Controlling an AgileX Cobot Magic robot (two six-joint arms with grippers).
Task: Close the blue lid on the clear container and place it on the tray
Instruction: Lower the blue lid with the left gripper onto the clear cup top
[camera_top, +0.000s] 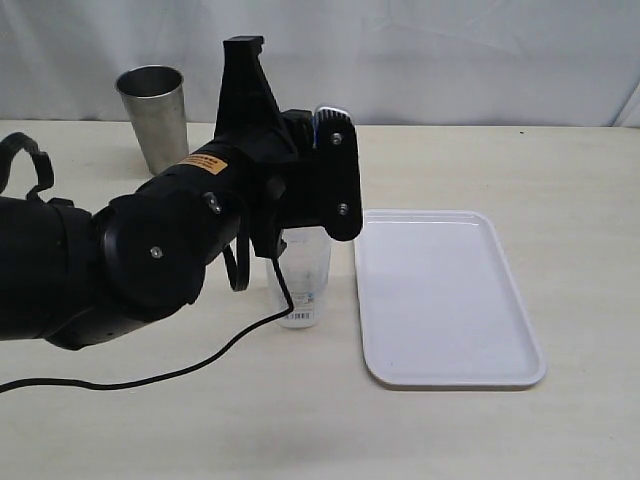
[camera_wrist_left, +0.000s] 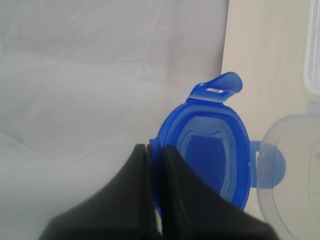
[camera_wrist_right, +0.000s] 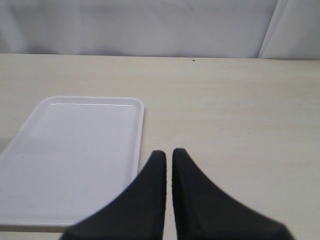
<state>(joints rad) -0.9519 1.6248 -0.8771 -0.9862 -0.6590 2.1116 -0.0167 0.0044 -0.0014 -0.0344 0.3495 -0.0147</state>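
My left gripper (camera_wrist_left: 155, 148) is shut on the rim of the blue lid (camera_wrist_left: 210, 150), whose underside faces the wrist camera with one flap sticking up. Beside the lid, partly cut off, the clear container's open rim (camera_wrist_left: 295, 170) shows, and lid and rim look slightly apart. In the exterior view the container (camera_top: 300, 285) stands upright on the table just left of the white tray (camera_top: 440, 300); the left arm hides its top, and only a sliver of the lid (camera_top: 330, 112) peeks out. My right gripper (camera_wrist_right: 169, 152) is shut on nothing, hovering beside the tray (camera_wrist_right: 70, 160).
An opaque steel cup (camera_top: 153, 115) stands at the back left of the table. A black cable (camera_top: 200, 365) trails from the left arm across the table in front of the container. A white backdrop runs behind the table.
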